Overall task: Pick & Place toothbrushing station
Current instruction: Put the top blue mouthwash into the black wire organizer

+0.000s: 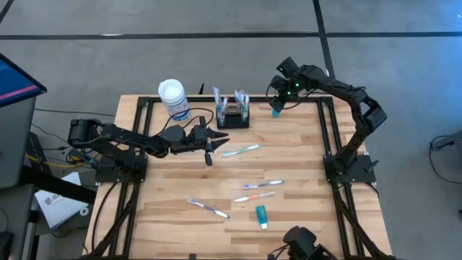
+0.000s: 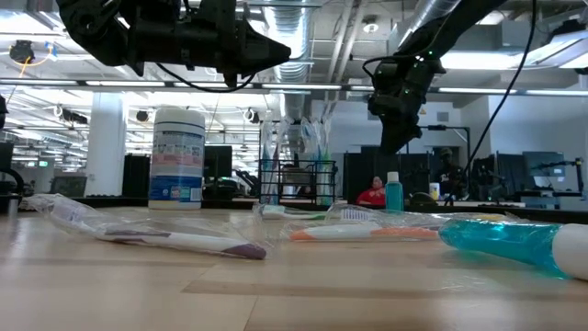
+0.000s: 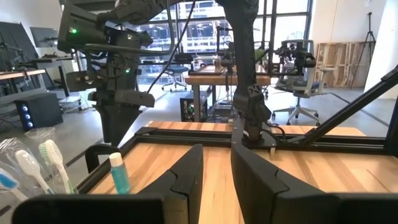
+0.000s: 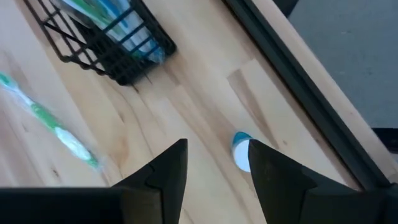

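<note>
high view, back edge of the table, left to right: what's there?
White-lidded canister → black wire-mesh basket with wrapped toothbrushes standing in it → small teal tube, standing upright under the right gripper.

My right arm bends high over the table's (image 1: 289, 152) far right corner, its gripper (image 1: 277, 103) pointing down, fingers (image 4: 161, 171) parted. My left arm stretches well above the table from its left edge toward its middle, gripper (image 1: 209, 148) level, fingers (image 3: 186, 180) slightly apart and empty.
</note>
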`<state>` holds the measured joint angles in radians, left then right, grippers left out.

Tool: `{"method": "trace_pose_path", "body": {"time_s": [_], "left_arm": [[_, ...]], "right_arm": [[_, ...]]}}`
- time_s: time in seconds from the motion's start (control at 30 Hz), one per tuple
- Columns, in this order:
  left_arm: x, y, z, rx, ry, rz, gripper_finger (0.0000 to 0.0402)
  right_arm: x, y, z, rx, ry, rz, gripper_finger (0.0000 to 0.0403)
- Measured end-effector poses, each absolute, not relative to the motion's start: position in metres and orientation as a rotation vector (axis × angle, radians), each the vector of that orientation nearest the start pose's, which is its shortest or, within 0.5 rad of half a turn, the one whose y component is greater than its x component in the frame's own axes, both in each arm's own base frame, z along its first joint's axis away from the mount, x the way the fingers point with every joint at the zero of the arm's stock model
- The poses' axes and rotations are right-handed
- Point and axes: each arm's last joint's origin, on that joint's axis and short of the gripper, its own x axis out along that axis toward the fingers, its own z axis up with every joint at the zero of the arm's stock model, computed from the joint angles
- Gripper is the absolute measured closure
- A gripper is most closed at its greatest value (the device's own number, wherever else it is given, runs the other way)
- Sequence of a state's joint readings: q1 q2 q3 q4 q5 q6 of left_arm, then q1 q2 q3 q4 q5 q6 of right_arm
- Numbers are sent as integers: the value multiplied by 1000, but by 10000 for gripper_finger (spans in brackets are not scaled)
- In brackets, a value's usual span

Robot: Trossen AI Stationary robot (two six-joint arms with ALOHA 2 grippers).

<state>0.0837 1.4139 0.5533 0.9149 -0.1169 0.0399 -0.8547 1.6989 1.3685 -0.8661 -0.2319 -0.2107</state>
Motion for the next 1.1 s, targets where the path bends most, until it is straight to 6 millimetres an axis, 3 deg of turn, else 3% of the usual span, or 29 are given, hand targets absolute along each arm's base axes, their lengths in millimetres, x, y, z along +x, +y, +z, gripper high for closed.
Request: {"method": "trace_pose_path", "body": {"time_s": [0.47, 0.6, 0.83, 1.1], "left_arm": [[279, 28, 223, 52, -48, 208, 325], [279, 29, 223, 54, -50, 214, 325], [278, 35, 223, 55, -48, 234, 325], [278, 35, 223, 55, -47, 234, 325]], "right_arm": [[217, -269, 245, 473, 1088, -473, 238], [218, -271, 234, 488, 1131, -459, 234], [233, -284, 228, 506, 1230, -404, 234], [247, -286, 221, 512, 1350, -309, 232]]}}
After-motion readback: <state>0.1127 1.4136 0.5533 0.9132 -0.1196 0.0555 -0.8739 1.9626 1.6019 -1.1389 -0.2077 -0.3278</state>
